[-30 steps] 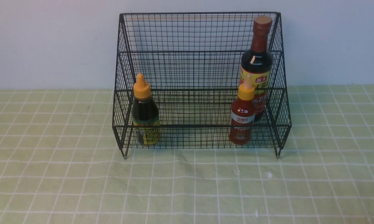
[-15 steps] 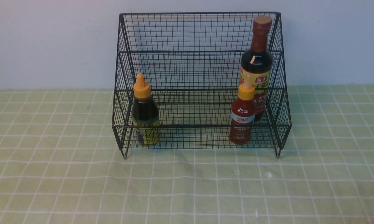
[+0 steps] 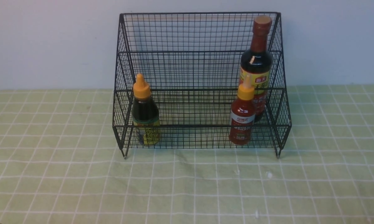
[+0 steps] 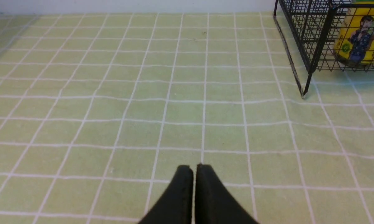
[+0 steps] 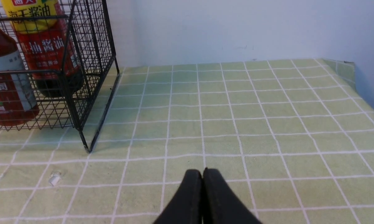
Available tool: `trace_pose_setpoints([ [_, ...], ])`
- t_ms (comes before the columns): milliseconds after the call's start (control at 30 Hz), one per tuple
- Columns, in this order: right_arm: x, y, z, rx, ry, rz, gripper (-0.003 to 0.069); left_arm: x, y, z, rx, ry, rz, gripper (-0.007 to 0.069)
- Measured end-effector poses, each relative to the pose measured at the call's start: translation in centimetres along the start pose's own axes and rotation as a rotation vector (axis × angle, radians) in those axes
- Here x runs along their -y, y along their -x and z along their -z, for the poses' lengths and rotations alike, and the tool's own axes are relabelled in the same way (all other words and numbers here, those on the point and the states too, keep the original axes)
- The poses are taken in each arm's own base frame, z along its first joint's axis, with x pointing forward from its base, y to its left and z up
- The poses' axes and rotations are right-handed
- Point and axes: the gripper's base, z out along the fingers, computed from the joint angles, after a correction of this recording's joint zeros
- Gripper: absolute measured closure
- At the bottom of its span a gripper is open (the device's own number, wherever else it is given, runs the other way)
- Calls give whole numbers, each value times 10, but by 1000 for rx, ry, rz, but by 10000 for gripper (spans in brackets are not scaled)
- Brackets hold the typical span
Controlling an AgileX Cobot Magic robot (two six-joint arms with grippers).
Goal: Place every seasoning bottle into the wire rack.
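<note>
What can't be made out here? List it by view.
- Front view: neither arm is in frame. The tall dark bottle has its lower label covered by the small red bottle.
- Left wrist view: the squat bottle is cut off at the edge, behind the wire rack.
- Right wrist view: both bottles' tops are cut off.

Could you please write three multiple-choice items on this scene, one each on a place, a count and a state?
1. Where does the tall dark bottle stand?
A. on the cloth in front of the rack
B. in the wire rack, back row, right side
C. in the front row, left side

2. How many bottles are in the rack?
A. one
B. two
C. three

3. How is the left gripper?
A. shut, empty
B. open
C. holding a bottle

Answers:
1 B: it stands behind the small red bottle.
2 C: those two and the squat dark bottle.
3 A: the fingers meet above bare cloth.
</note>
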Motion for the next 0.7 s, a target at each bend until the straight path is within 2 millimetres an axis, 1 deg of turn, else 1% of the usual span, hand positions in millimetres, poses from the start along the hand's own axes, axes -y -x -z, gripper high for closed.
trace_pose_setpoints([
  [700, 0, 0, 0, 0, 0, 0, 673, 1, 0, 0, 10, -9, -5, 631],
])
